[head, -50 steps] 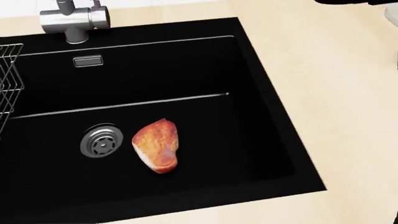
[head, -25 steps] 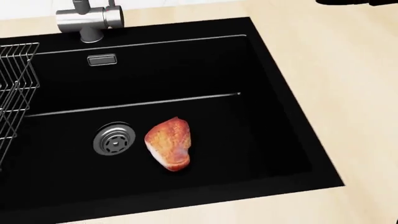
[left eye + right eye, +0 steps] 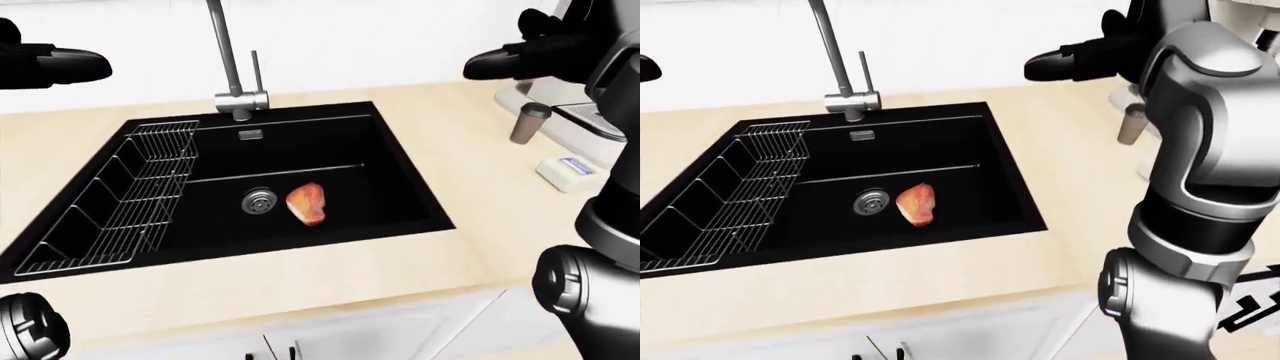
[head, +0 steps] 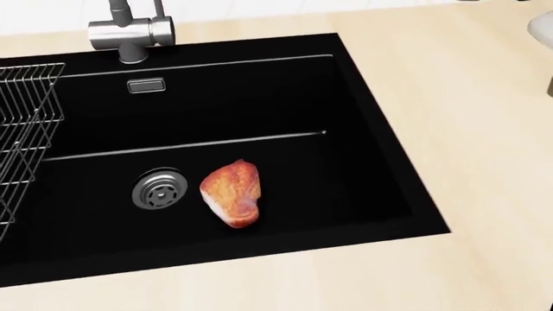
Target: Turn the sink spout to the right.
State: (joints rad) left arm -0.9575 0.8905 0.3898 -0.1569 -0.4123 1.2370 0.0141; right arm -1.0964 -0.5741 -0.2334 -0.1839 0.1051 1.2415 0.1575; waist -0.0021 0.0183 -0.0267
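The steel faucet stands at the top rim of the black sink. Its spout pipe rises out of the top of the left-eye view, so the spout's end is hidden. A thin lever stands beside the pipe. The head view shows only the faucet base. My right hand hovers open, high and to the right of the faucet, apart from it. My left hand hovers open at the far left, also apart from it.
A piece of browned meat lies in the basin beside the drain. A wire rack fills the sink's left part. A brown cup, a white block and a machine stand on the counter at right.
The head view has shifted, so the sink and faucet sit further right and a little lower. The black shape at its top right edge has left the view.
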